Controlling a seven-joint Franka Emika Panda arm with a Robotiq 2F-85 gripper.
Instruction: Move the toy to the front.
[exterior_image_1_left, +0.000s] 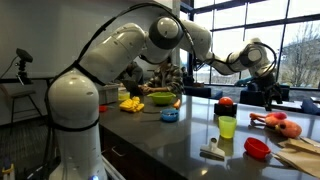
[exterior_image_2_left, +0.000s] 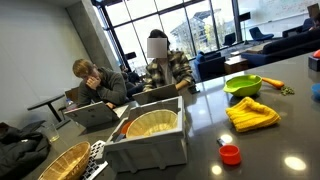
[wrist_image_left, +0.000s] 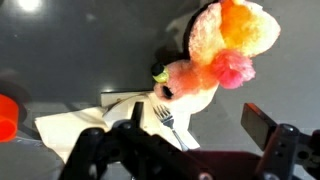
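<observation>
Wrist view: the gripper (wrist_image_left: 178, 138) fills the bottom edge of the frame. Its two dark jaws are spread fully wide and there is nothing between them.

The step in hand appears to be the approach for a grasp. To do it well, the open jaws probably need to travel toward the upper right of this frame and then descend. They should straddle the plush's thick middle, not one dangling limb, because a floppy body gripped by an end would likely sag and drag. A fork (wrist_image_left: 168, 120) lies on a white napkin (wrist_image_left: 75, 125) just above the jaws at centre. Closing too early, or too low in the frame, risks catching either one.

The toy (wrist_image_left: 210, 60) lies above the gripper, slightly right of centre, and is not touched. It has a pale pink body, a bright pink tuft and fluffy orange at the top right. Its lower end meets the napkin's edge.

In an exterior view the gripper (exterior_image_1_left: 264, 66) hangs at the right edge, a short way above the dark counter. The toy (exterior_image_1_left: 277, 122) rests below it at right, beside a yellow-green cup (exterior_image_1_left: 227, 126).
</observation>
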